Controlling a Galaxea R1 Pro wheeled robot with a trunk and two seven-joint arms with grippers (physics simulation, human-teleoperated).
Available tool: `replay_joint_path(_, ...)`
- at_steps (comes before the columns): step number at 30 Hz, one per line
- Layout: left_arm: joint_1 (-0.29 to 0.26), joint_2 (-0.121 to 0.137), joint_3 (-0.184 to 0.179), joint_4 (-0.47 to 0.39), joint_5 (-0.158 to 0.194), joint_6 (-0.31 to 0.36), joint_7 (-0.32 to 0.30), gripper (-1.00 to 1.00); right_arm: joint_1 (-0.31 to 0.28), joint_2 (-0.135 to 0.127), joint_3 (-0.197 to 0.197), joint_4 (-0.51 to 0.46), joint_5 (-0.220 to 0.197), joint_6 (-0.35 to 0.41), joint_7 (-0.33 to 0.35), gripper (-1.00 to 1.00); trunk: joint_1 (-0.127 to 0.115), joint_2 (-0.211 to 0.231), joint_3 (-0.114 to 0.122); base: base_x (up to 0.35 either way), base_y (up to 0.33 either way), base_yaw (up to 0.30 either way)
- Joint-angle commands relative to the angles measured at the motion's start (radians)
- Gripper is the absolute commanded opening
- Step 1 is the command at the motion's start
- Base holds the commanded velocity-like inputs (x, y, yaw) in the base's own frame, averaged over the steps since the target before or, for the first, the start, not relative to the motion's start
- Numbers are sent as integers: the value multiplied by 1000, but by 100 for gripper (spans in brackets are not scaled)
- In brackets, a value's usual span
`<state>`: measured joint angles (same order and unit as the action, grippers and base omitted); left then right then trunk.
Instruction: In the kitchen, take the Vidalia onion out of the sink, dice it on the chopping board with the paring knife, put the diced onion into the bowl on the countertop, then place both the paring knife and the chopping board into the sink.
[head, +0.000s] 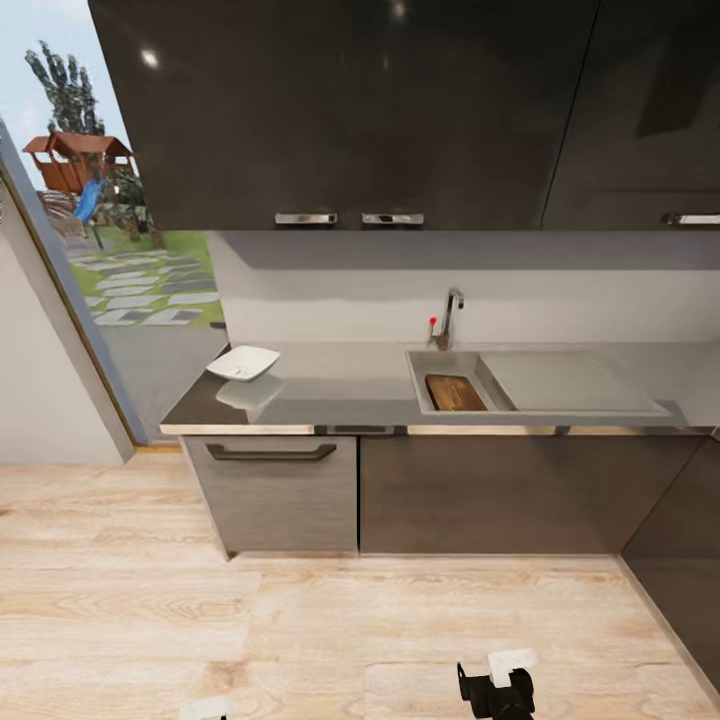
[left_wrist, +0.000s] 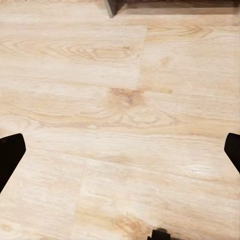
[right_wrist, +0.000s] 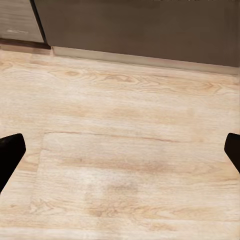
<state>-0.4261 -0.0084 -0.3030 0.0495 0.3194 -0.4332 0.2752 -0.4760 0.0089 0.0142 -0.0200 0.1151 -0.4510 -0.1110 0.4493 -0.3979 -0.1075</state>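
Note:
The grey countertop (head: 340, 392) runs across the head view, some way ahead of me. Its steel sink (head: 447, 366) has the brown chopping board (head: 455, 392) lying inside the basin, with the tap (head: 449, 318) behind and the drainboard (head: 570, 382) to the right. The white bowl (head: 243, 362) stands near the counter's left end. The onion and the paring knife are out of view. My left gripper (left_wrist: 120, 150) and right gripper (right_wrist: 120, 150) hang low over the wooden floor, both open and holding nothing. The right gripper (head: 497, 688) shows at the head view's lower edge.
Dark wall cabinets (head: 350, 110) hang above the counter, and brown base cabinets (head: 275, 490) with a drawer handle stand below it. A tall window (head: 120, 250) onto a garden is at the left. More dark cabinets (head: 680, 540) close the right corner. Light wooden floor (head: 300, 630) lies between me and the counter.

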Motion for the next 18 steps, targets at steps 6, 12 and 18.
replay_joint_path(6, -2, -1, -8, 4, 5, -6, 2, 100, -1, 0, 1, 2, 11, -1, -10, 100, 1, -2, 7, 0, 0, 0)
replay_joint_path(12, -2, -2, -8, 4, 5, -6, 2, 100, -1, 0, 1, 2, 11, -1, -10, 100, 1, -2, 17, 0, 0, 0)
replay_joint_path(18, -2, -2, -8, 5, 5, -6, 2, 100, -1, 0, 1, 2, 11, -1, -10, 100, 1, -2, 27, 0, 0, 0)
